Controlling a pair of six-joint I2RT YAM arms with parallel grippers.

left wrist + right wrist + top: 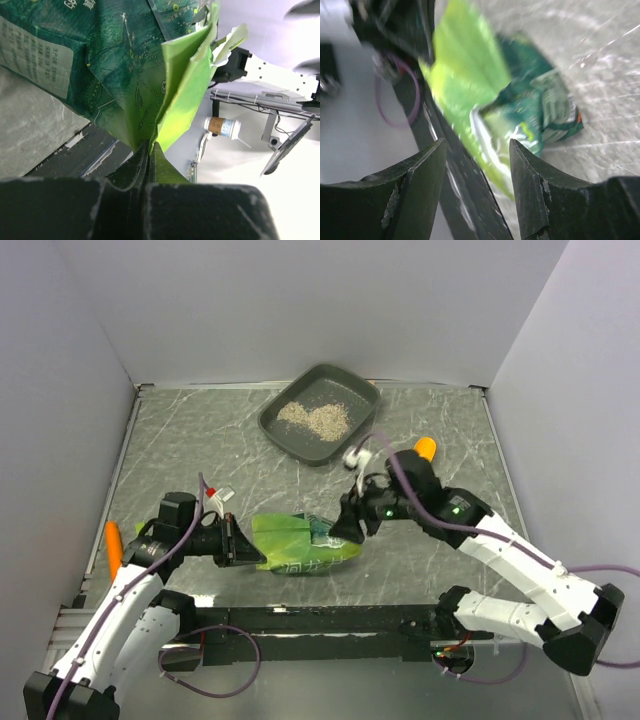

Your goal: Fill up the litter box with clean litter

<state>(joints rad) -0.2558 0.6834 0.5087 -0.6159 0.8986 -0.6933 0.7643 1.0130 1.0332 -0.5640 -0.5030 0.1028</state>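
**Left gripper [149, 147] clamping the green bag [300, 545], right gripper [476, 145] gaping**

Black fingers [125, 175] of the left gripper are filling the bottom of the left wrist view. They are pressing tight together on a lime-green fold at the bag's end. The bag's darker printed side is stretching up and away from them. Seen from above, that gripper is holding the bag's left end. The bag is stretching sideways across the near middle of the grey marbled table [180, 440], just beyond the black rail [320, 618] at the near edge.

The right gripper is sitting at the bag's other end with its two fingers [420, 185] spread wide. In the blurred right wrist view the crumpled bag is showing through the gap and beyond it, not caught between the pads. Whether the fingertips are touching the bag cannot be told.

The litter box [350, 380] is resting at the far middle of the table, well apart from the bag and both grippers, and is sitting at a slant to the table edges. A small pile of clean litter [315, 418] is lying loose on its floor, covering only part of it. One orange item [426, 448] is peeking out just behind the right wrist. Another orange item [113, 545] is lying at the table's left edge beside the left arm.
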